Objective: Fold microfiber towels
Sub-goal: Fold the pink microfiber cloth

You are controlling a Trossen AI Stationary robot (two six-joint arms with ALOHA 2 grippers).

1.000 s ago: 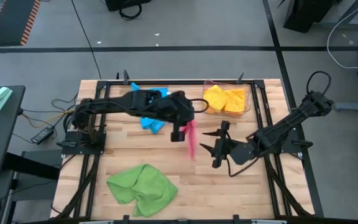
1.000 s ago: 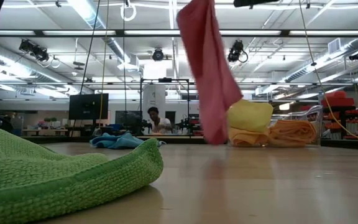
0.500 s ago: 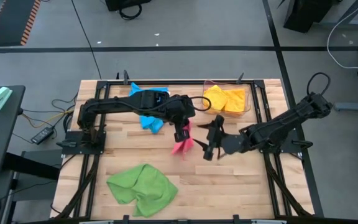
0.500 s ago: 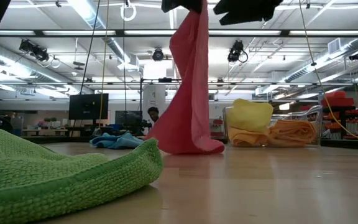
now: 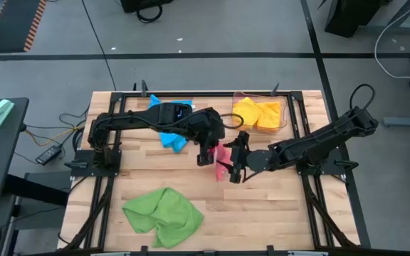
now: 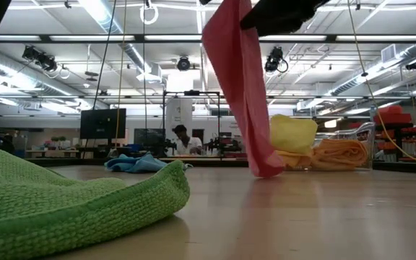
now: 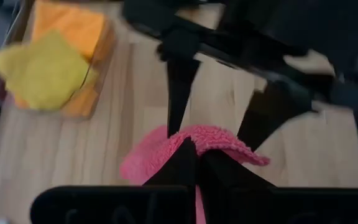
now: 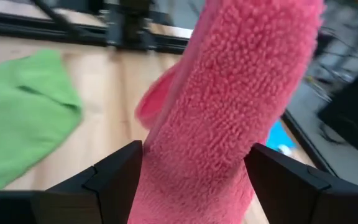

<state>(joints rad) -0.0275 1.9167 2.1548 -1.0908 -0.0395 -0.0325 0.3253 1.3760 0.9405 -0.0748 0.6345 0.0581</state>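
Pink towel hangs in mid-air at the centre of the table, and every position below is referenced to it. Well to its left and toward the near edge lies the green towel, crumpled and unfolded; to its left and toward the far edge lies the blue towel, partly under the left arm. Immediately to the left of the pink towel, the left gripper is clamped shut on the towel's upper edge, and the wrist view confirms cloth bunched over the closed fingertips. Immediately to the right, the right gripper has its fingers spread wide on either side of the hanging cloth without pinching it. Further right and toward the far edge, the clear bin holds the yellow towel and the orange towel. Risk, as a judgement: if the right gripper closes on the bunched middle instead of a corner or edge, the cloth will probably not spread flat and any fold will come out skewed. Risk, as a judgement: the single left-hand pinch holds little cloth, so a sideways pull from the right gripper may strip the towel free. In the low view the towel's lowest tip appears at or just above the table; contact cannot be determined. The towel's corners are not distinguishable in any view, and both grippers are cut off at the upper edge of the low view.
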